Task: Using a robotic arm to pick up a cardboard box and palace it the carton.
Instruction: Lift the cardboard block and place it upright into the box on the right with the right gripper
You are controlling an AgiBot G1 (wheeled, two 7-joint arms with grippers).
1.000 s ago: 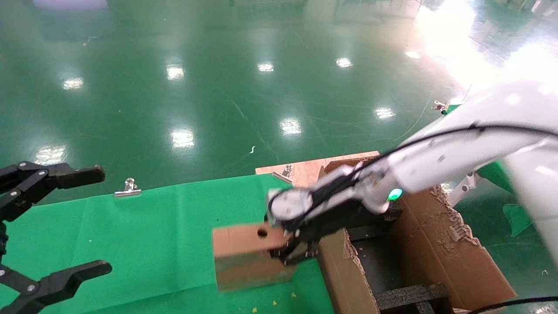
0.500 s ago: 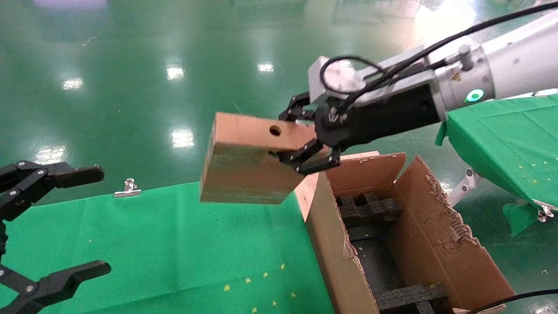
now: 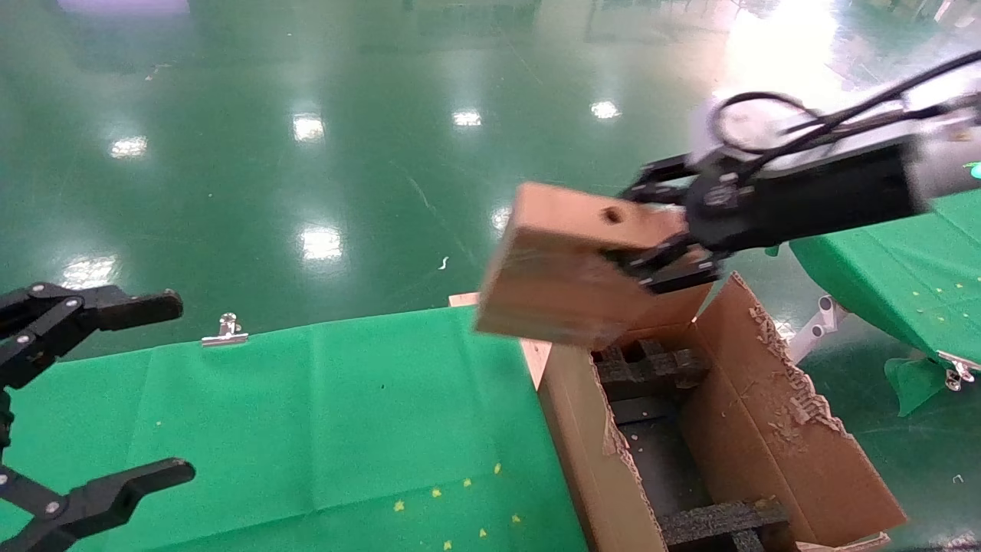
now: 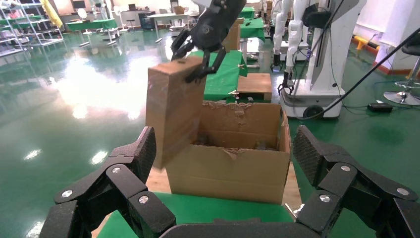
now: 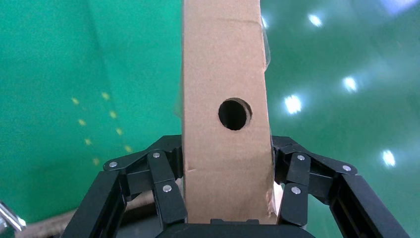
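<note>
1. Spreading behind everything, the floor (image 3: 322, 153) is glossy green, mirroring the ceiling lights.
2. The table (image 3: 306, 414) wears a matte green cloth, held at its far edge by a metal clip (image 3: 224, 330).
3. The carton (image 3: 766, 429) stands open beside the table's right end: large, brown, corrugated, with ragged, torn flap edges and black foam (image 3: 651, 368) inside.
4. The arm (image 3: 943, 153) is white, reaching in from the right, with black cables looped over a grey housing.
5. The box (image 3: 567, 276) hangs in the air, tilted, above the carton's far-left corner and the table edge. It is flat, rectangular, plain brown cardboard with a round hole in its narrow side; the broad face looks shiny with tape.
6. The right gripper (image 3: 667, 238), black linkage fingers, is clamped on the box's end, pads pressing both broad faces.
7. The left gripper (image 3: 100, 399), all black, sits parked at the table's left, fingers spread wide with nothing between them.
</note>
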